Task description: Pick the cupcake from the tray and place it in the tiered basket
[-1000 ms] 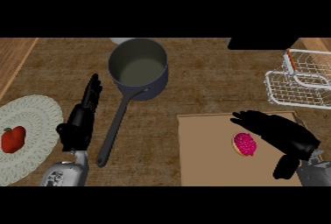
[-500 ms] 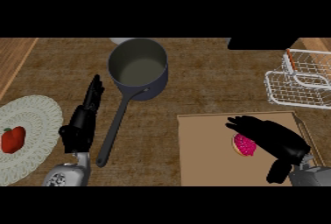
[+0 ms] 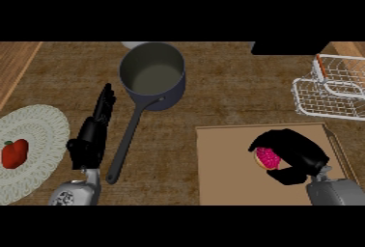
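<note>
The cupcake (image 3: 266, 158), pink on top, sits in the lower right of the frame, over the brown tray (image 3: 221, 173). The right hand (image 3: 303, 152) is wrapped around it: the fingers curl over its upper side and the thumb comes under it, so only the left part of the cupcake shows. Whether it touches the tray or is a little lifted, I cannot say for sure. The tiered basket (image 3: 331, 91), made of white wire, stands at the upper right, apart from the tray. In the upper middle a dark pot (image 3: 152, 75) rests on the surface (image 3: 235, 96), its long handle pointing to the lower left. Just left of the handle lies the left hand (image 3: 92, 132), fingers straight and holding nothing. At the left edge is a pale plate (image 3: 43, 116) with a red vegetable (image 3: 14, 153) on it.
</note>
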You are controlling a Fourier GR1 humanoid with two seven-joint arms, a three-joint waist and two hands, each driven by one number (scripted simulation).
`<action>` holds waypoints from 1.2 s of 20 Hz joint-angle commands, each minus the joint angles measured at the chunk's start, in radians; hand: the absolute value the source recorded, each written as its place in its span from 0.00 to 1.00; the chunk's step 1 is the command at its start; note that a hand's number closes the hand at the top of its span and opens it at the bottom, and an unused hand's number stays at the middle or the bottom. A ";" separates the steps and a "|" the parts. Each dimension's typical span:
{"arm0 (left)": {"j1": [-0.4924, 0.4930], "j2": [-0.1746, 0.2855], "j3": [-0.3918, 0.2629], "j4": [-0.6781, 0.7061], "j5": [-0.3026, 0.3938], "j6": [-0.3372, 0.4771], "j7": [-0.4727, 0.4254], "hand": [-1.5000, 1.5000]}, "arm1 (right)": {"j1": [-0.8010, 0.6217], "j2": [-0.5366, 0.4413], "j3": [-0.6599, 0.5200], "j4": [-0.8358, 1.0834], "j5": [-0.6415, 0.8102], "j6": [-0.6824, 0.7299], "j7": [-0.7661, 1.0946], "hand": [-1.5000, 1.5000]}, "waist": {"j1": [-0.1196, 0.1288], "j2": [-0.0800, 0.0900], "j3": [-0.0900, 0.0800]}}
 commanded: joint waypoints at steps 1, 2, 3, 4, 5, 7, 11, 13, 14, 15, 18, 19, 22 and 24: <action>-0.066 0.007 0.029 0.033 0.007 -0.001 0.018 0.50 | -0.008 0.035 0.037 0.057 0.062 -0.171 -0.033 1.00 | -0.001 0.001 0.000; -0.013 -0.005 -0.003 0.016 -0.016 0.008 -0.007 0.50 | 0.004 0.044 0.058 0.055 0.088 -0.222 -0.036 1.00 | 0.001 0.001 0.000; -0.025 0.017 0.017 -0.005 0.005 -0.015 0.026 0.50 | 0.032 -0.012 0.039 0.056 0.092 -0.261 -0.093 1.00 | -0.001 0.000 0.000; -0.057 -0.003 0.018 0.075 -0.019 0.014 -0.012 0.50 | 0.003 0.033 0.065 0.020 0.108 -0.225 -0.032 1.00 | -0.003 0.001 0.000; -0.047 -0.007 0.028 0.130 -0.007 0.010 -0.077 0.50 | -0.047 0.018 0.028 0.063 0.089 -0.218 -0.055 1.00 | -0.002 0.001 0.000; 0.037 -0.016 -0.084 -0.052 -0.038 0.072 0.010 0.50 | 0.018 0.035 0.032 0.095 0.101 -0.318 -0.080 1.00 | 0.001 0.000 0.000; -0.040 0.008 0.021 0.036 0.007 0.012 0.002 0.50 | 0.046 0.072 0.009 0.053 0.202 -0.265 0.183 1.00 | -0.017 0.000 -0.001; -0.027 0.000 0.010 0.008 0.000 0.021 0.016 0.50 | 0.012 0.041 -0.079 0.070 0.236 -0.190 0.336 1.00 | -0.023 -0.002 -0.003; -0.010 0.011 0.010 0.014 -0.004 0.015 -0.007 0.50 | 0.031 0.042 -0.095 0.112 0.281 -0.208 0.407 1.00 | -0.019 0.002 -0.003; -0.020 0.009 0.013 0.009 -0.002 0.018 0.004 0.50 | 0.006 0.019 -0.136 0.124 0.309 -0.170 0.485 1.00 | -0.018 0.003 -0.005; 0.002 0.003 0.007 0.005 -0.008 0.024 -0.003 0.50 | 0.038 0.073 -0.148 0.028 0.337 -0.155 0.619 1.00 | -0.018 -0.004 -0.002; -0.008 0.014 0.015 -0.005 0.007 0.007 0.010 0.50 | -0.010 0.115 -0.131 0.018 0.366 -0.125 0.692 1.00 | -0.006 -0.003 -0.002; -0.033 0.033 0.040 0.018 0.013 -0.001 0.014 0.50 | 0.024 0.126 -0.133 -0.163 0.371 -0.058 0.761 1.00 | -0.015 -0.004 -0.001; 0.015 0.006 -0.006 -0.010 -0.018 0.017 0.016 0.50 | 0.026 0.102 -0.155 -0.321 0.353 0.031 0.778 1.00 | -0.017 -0.007 -0.001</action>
